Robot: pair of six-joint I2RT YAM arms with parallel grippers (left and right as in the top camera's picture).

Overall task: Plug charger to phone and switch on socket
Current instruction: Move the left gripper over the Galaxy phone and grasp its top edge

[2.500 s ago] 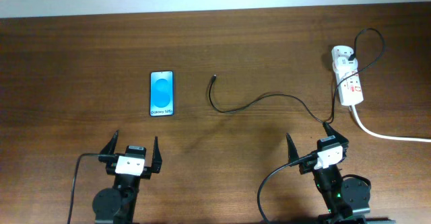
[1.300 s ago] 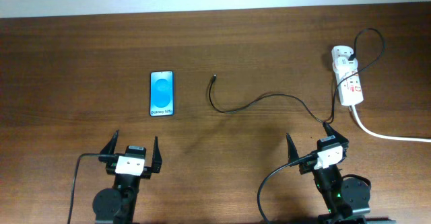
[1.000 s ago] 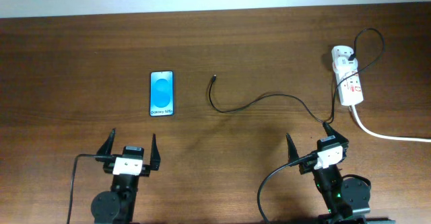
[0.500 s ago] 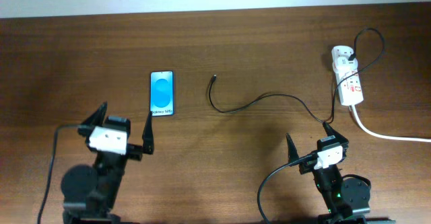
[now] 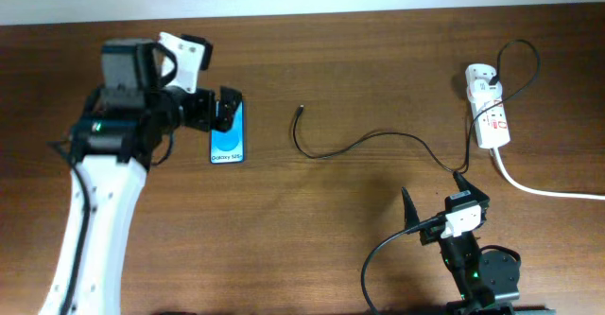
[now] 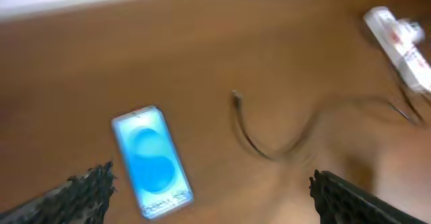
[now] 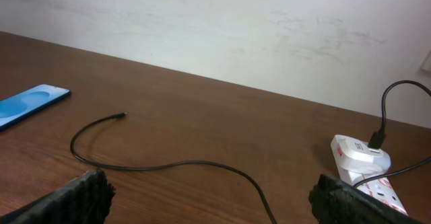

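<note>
The phone [image 5: 230, 143] lies flat at the left middle of the table, blue screen up; it also shows in the left wrist view [image 6: 151, 160] and the right wrist view [image 7: 27, 103]. The charger [image 5: 352, 145] is a thin black cable. Its small tip [image 5: 300, 110] lies free to the right of the phone, and its plug [image 5: 496, 78] sits in the socket [image 5: 490, 116], a white power strip at the far right. My left gripper [image 5: 216, 114] [image 6: 215, 204] hovers over the phone's far end, open and empty. My right gripper [image 5: 435, 200] [image 7: 215, 200] is open and empty at the front.
A thick white cord [image 5: 548, 192] runs from the power strip off the right edge. The charger cable passes just in front of my right gripper [image 7: 168, 165]. A pale wall stands behind the table's far edge [image 7: 202, 22].
My left arm has lifted from its rest place at the front and swung forward over the phone, jaws still open. The right arm, cable, phone and power strip have not moved.
</note>
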